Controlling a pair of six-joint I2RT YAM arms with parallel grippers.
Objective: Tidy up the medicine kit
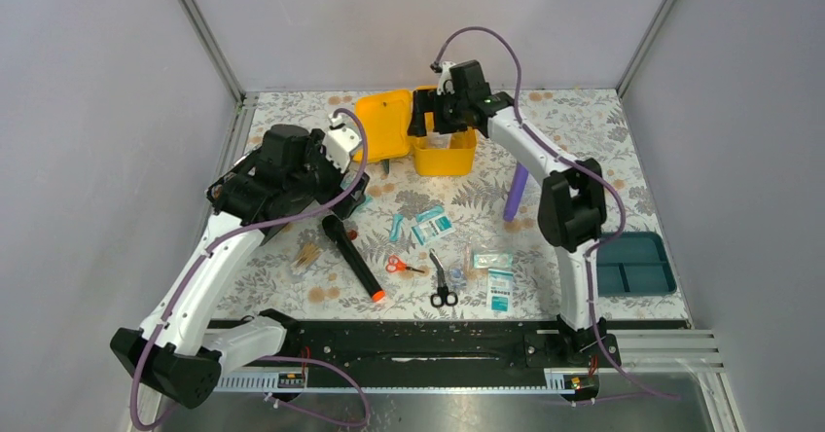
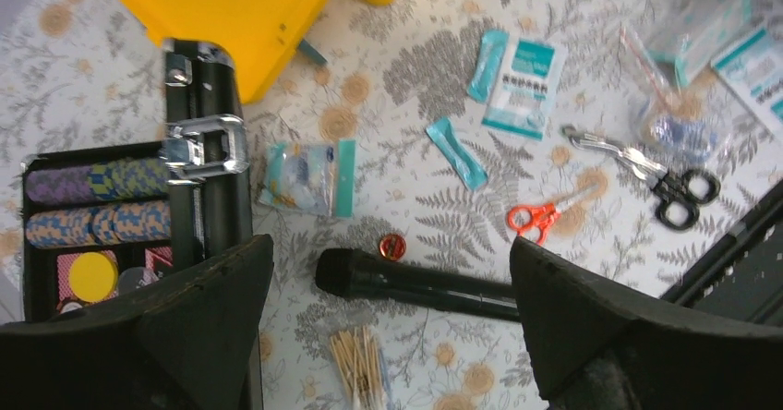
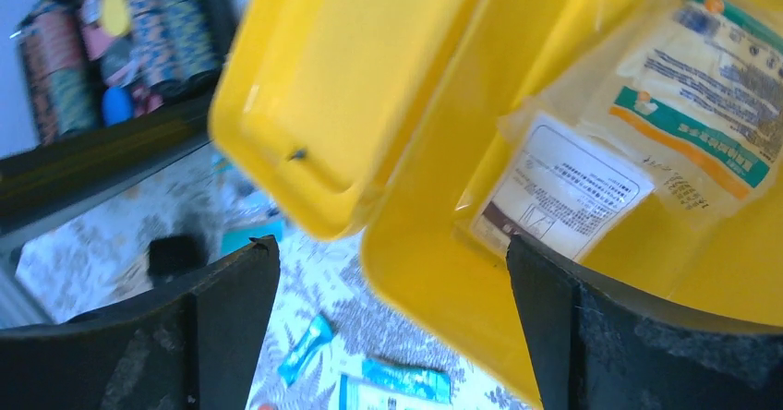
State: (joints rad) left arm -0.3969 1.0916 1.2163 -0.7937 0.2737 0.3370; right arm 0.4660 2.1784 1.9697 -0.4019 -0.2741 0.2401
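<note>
The medicine kit [image 1: 446, 162] stands at the far middle of the surface [image 1: 584, 140], and its lid [image 1: 382, 126] is opened and lies flat to the left of the box. The right fingers [image 3: 628, 336] hang just above the open box, spread wide, with nothing between them. Inside the yellow box, two flat printed packets [image 3: 565, 188] lean against its wall.

The left fingers [image 2: 619, 327] are also released and wide apart, empty, and they hover above the left part of the surface. Under them lies a black torch [image 2: 415, 285] with an orange end, and a bundle of cotton swabs [image 2: 360, 364] is just beside it. To their left stands a black case [image 2: 198, 207] that holds coloured rolls, near the yellow lid.

In front of the kit, loose things are scattered: red scissors [image 1: 399, 265], black scissors [image 1: 440, 281], some teal sachets [image 1: 431, 226] and white packets [image 1: 499, 289]. A purple tube [image 1: 516, 192] lies beside the right arm. A teal compartmented tray [image 1: 634, 264] lies at the right edge, well apart from the kit
</note>
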